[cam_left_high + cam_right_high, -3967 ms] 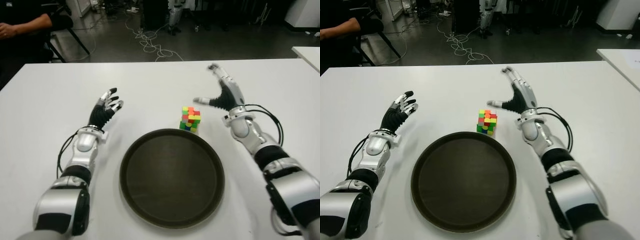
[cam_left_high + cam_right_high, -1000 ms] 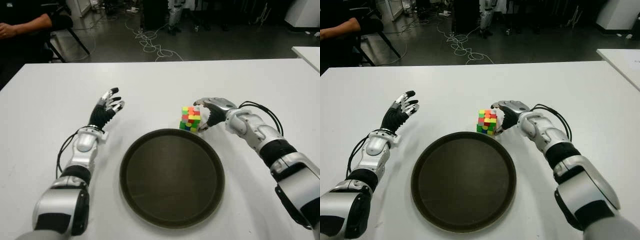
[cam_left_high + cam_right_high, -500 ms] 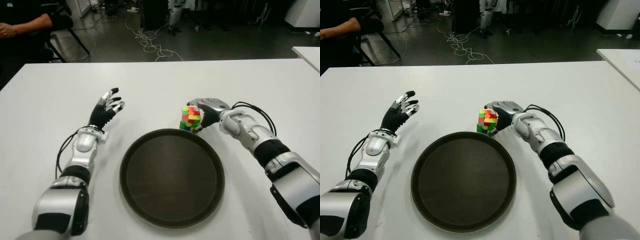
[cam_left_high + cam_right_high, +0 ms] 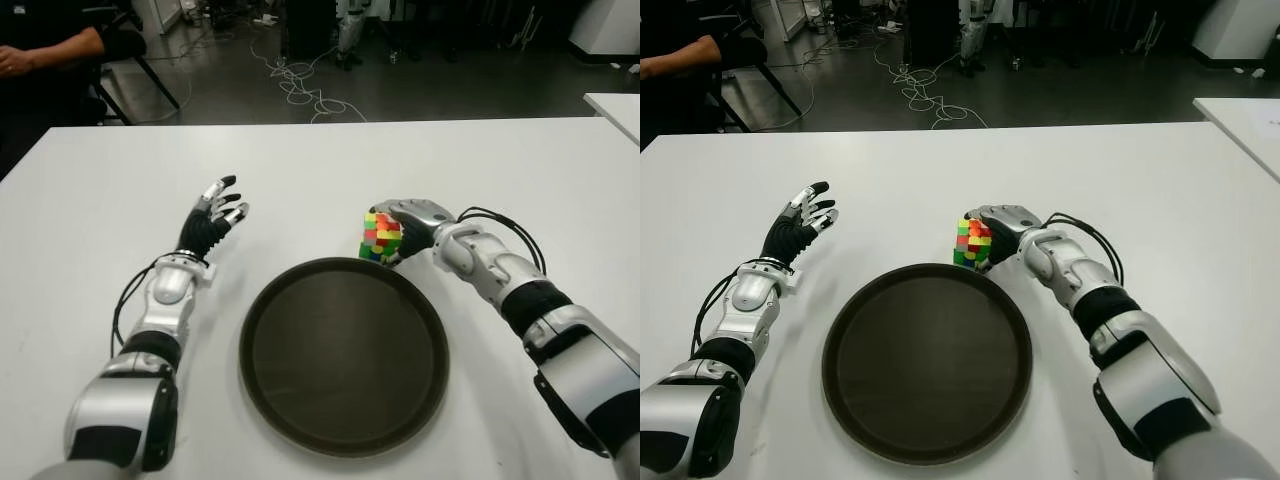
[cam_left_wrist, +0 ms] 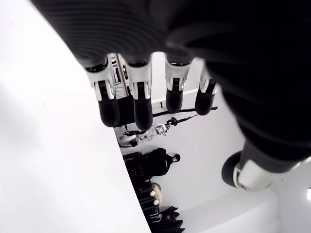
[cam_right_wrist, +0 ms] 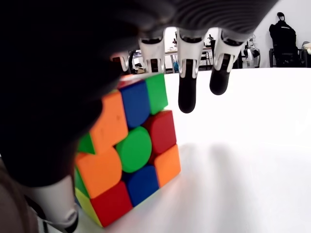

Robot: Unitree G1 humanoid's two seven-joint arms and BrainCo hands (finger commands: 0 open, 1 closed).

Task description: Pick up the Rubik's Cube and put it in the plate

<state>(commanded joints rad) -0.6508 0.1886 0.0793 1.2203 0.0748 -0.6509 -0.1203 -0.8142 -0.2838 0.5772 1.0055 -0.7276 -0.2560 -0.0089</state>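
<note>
The Rubik's Cube [image 4: 380, 236] stands on the white table [image 4: 90, 190] just beyond the far rim of the dark round plate [image 4: 340, 360]. My right hand [image 4: 405, 228] is cupped against the cube's right side and top. In the right wrist view the fingers [image 6: 187, 92] reach over and past the cube [image 6: 129, 155] with their tips free, and the thumb sits low beside it; the cube still stands on the table. My left hand [image 4: 212, 215] shows to the left of the plate, fingers [image 5: 141, 104] spread and holding nothing.
A seated person [image 4: 45, 45] is at the far left beyond the table. Cables [image 4: 300, 85] lie on the dark floor behind. The corner of another white table [image 4: 615, 105] shows at the right.
My right hand came down from raised and spread, swung left to the cube and has curled around its right side and top. The cube, plate and left hand stay put.
</note>
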